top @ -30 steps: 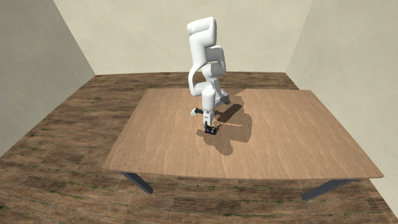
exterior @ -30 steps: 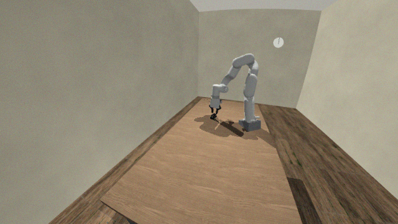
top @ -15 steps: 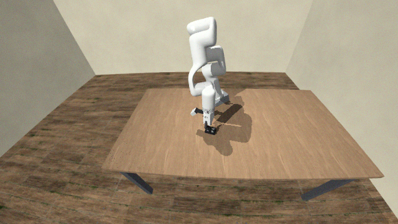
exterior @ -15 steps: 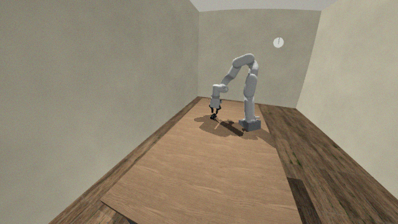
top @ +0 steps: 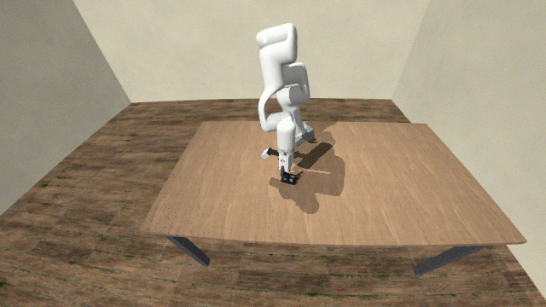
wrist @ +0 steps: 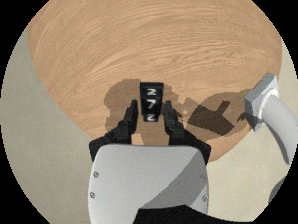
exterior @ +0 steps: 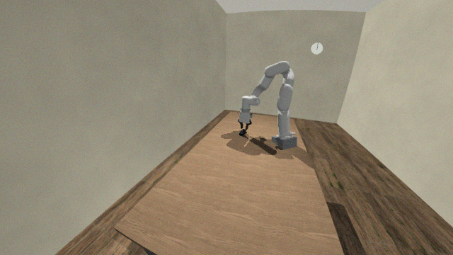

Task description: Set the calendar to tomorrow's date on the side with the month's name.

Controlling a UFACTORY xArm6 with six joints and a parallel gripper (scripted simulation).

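Pale walls (top: 256, 72) (exterior: 106, 88) stand around a brown wood floor (top: 107, 170) (exterior: 340, 159), and 1 round white clock (exterior: 317, 48) hangs on the far wall in the exterior view. On the floor is a big wood table (top: 384, 183) (exterior: 230, 191) (wrist: 165, 45), with 2 dark legs showing in the top view. Near 1 long edge of the table sits the grey base (top: 311, 133) (exterior: 292, 143) (wrist: 256, 116) of my white arm (top: 273, 64) (exterior: 285, 95) (wrist: 281, 122), which bends up high and then down again.

At its end, my gripper (top: 285, 171) (exterior: 244, 128) (wrist: 151, 106) points down. It is about 1/2 open and has hold of nothing. Its 2 black fingers are at either side of the little black calendar (top: 289, 178) (exterior: 243, 132) (wrist: 151, 95), with a bit of room between.

The calendar is on the table, out in front of the base. In the wrist view I see white numbers on it: 2, 7 and another that looks like 2 (that last one is squashed by the slant). I cannot tell the month, or which side shows the date.

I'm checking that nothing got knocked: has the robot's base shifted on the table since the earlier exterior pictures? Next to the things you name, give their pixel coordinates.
No. The base (top: 310, 134) (exterior: 288, 142) (wrist: 261, 100) sits at the same place by the table's (top: 384, 192) (exterior: 230, 198) (wrist: 150, 40) long edge in the exterior view.
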